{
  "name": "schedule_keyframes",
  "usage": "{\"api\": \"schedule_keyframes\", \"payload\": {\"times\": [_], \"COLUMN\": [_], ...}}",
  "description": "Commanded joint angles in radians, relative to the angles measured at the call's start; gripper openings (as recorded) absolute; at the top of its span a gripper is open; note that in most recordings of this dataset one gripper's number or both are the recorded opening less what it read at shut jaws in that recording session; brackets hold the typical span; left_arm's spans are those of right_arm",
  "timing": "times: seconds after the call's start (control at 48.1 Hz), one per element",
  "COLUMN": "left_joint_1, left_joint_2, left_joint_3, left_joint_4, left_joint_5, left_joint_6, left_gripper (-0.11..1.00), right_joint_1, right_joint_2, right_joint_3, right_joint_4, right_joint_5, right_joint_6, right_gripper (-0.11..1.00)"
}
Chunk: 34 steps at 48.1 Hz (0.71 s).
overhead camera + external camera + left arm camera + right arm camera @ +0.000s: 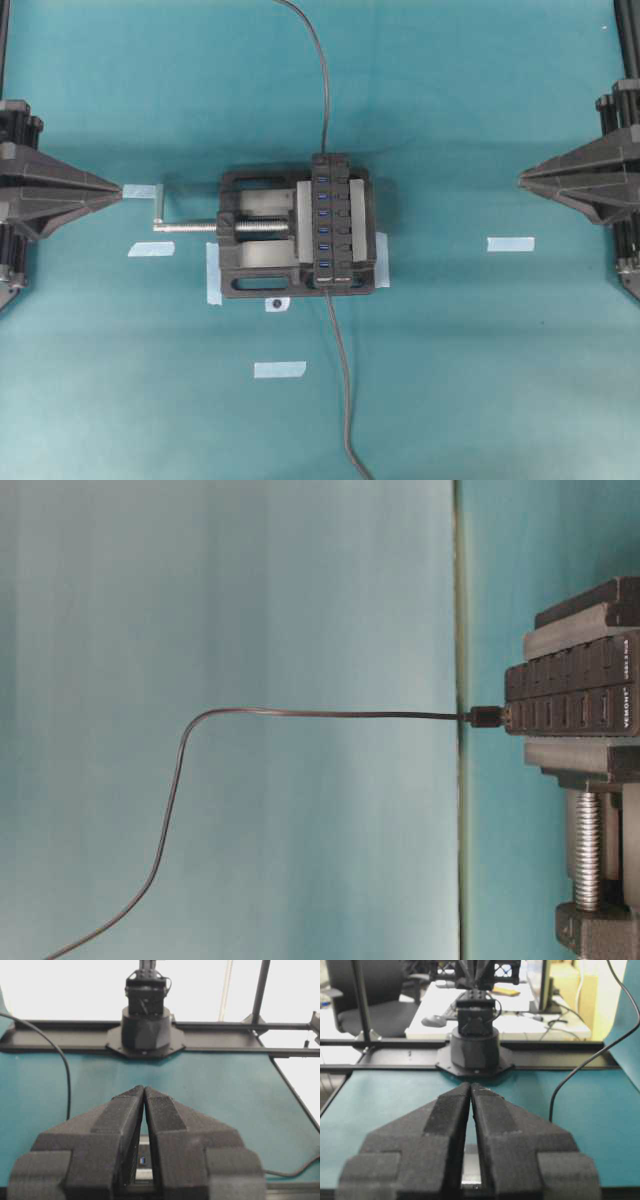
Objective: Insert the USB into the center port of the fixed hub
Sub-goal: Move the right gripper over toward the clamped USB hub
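Fixed hub [331,221] sits clamped in vise [262,234], mid-surface. Left pincer [120,190] and right pincer [521,177] both narrow, fingertips together, empty, well apart from hub on either side.

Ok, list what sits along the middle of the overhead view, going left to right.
left gripper → crank handle → silver screw → vise → hub → tape strip → right gripper
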Motion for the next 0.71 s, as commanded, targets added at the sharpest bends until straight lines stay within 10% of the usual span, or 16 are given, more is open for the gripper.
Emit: {"api": "schedule_keyframes", "payload": {"times": [0.0, 0.686], "left_joint_1": [0.002, -0.003], "left_joint_2": [0.018, 0.026], "left_joint_3": [-0.005, -0.091], "left_joint_4": [0.003, 0.003], "left_joint_5": [-0.008, 0.307], "left_joint_6": [-0.025, -0.04], "left_gripper": [0.13, 0.01], "right_joint_1": [-0.012, -0.173], "right_joint_2": [0.012, 0.098], "right_joint_3": [0.002, -0.061], "right_joint_4": [0.008, 0.06], "right_joint_5": [-0.008, 0.417], "right_joint_6": [0.002, 0.091], "right_gripper": [0.16, -0.02]}}
